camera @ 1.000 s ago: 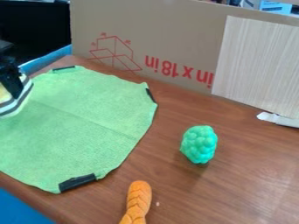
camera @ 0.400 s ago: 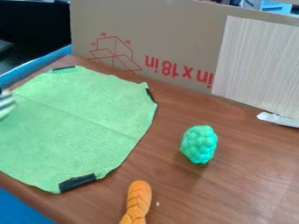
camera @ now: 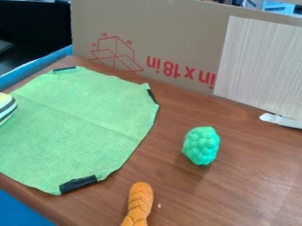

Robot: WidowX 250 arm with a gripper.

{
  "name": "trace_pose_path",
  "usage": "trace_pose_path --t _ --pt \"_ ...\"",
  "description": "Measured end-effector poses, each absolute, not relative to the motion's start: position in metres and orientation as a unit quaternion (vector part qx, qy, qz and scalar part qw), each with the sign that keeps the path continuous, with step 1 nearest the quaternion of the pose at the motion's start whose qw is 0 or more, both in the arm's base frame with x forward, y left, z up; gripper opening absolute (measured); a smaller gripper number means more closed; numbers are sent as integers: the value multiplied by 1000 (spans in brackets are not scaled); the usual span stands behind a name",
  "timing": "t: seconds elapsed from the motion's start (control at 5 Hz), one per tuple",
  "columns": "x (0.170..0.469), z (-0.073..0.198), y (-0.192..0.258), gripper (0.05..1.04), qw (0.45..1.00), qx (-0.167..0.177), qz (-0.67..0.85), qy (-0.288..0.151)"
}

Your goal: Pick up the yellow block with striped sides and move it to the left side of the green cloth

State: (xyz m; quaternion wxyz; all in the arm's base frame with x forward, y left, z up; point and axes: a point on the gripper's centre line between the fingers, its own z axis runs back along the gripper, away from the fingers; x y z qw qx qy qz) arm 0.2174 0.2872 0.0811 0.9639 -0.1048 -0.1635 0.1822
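Observation:
A striped object in yellow, white and black (camera: 7, 107) is cut off by the left edge of the view, over the left part of a green cloth (camera: 88, 114); whether it rests on the cloth or is held, I cannot tell. The cloth lies spread flat, with black patches at several edges. Right of it, a bumpy green toy (camera: 201, 146) like a bunch of grapes stands on the brown table (camera: 247, 176). An orange braided-looking toy (camera: 139, 205) lies at the bottom edge, partly cut off.
Behind the table stands a cardboard panel (camera: 171, 35) with red print, and a pale wood-grain board (camera: 259, 66) leans at its right. A whitish torn scrap (camera: 282, 120) lies by the board's foot. Blue material (camera: 17, 209) borders the table at the lower left.
My gripper, at the left edge a second ago beside the striped object, has moved left past the edge. The striped object has shifted left and down; the cloth and toys are unmoved.

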Motion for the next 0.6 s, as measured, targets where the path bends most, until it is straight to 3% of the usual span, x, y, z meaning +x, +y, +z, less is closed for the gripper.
trace_pose_path --t 0.2,0.6 --pt "225 89 272 1001 962 -150 136 -186" --pt "240 167 236 1001 941 -245 -1 -232"
